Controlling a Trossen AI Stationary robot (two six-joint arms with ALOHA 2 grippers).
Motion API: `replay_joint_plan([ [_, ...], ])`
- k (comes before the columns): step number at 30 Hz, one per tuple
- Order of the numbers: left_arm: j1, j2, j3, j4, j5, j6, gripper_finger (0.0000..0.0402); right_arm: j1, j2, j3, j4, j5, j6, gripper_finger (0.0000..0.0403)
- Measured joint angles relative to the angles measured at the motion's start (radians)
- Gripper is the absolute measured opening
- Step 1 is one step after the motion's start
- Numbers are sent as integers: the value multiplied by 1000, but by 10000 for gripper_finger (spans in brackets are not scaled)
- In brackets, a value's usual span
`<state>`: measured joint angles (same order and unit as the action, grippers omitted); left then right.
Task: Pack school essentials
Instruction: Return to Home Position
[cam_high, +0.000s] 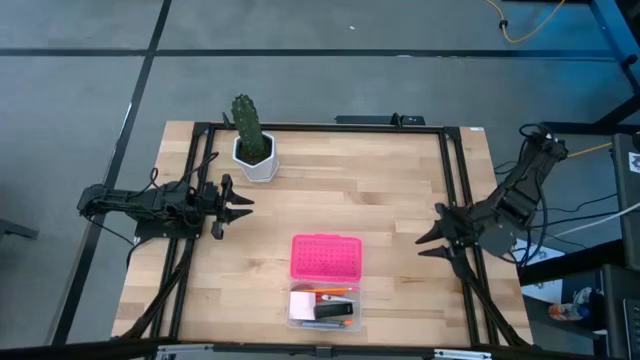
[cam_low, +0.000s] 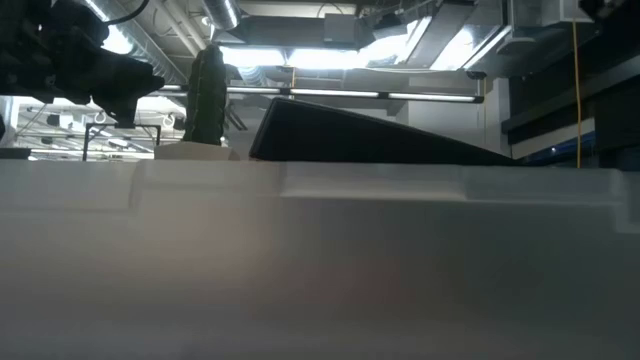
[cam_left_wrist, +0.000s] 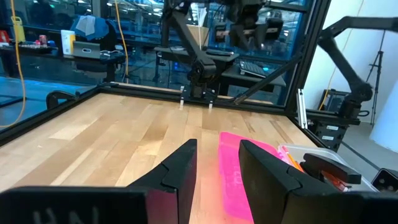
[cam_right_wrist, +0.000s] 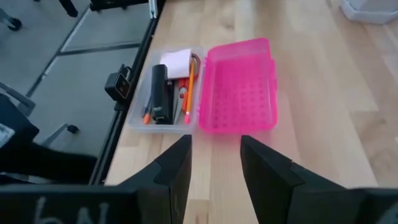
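Note:
A clear plastic box (cam_high: 325, 308) stands on the table near its front edge. Its pink dotted lid (cam_high: 326, 257) lies swung open flat on the wood, on the box's far side. Inside lie the school essentials: a black oblong block (cam_right_wrist: 160, 93), a pale pink notepad (cam_right_wrist: 178, 60), an orange pencil (cam_right_wrist: 189, 87) and pens. My left gripper (cam_high: 240, 207) hovers open at the table's left, pointing level toward the right. My right gripper (cam_high: 428, 228) hangs open at the table's right edge, slanting down toward the box (cam_right_wrist: 168, 87). Neither has anything between its fingers.
A green cactus in a white pot (cam_high: 255, 150) stands at the far left, close behind my left gripper. A dark frame (cam_high: 455, 180) runs along the table's left, right and far sides. Bare wood lies between the two grippers.

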<state>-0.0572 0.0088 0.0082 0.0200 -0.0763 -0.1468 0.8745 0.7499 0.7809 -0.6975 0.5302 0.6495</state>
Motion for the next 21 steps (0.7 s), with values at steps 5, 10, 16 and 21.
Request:
replay_joint_plan([
  [5,0,0,0,0,0,0,114,-23,-103,-137,122,2,-49,139],
  [10,0,0,0,0,0,0,114,-75,-193,-267,272,69,-148,138],
  [16,0,0,0,0,0,0,114,-178,-300,-431,420,66,-263,138],
  [21,0,0,0,0,0,0,114,-271,-409,-555,508,-84,-302,138],
])
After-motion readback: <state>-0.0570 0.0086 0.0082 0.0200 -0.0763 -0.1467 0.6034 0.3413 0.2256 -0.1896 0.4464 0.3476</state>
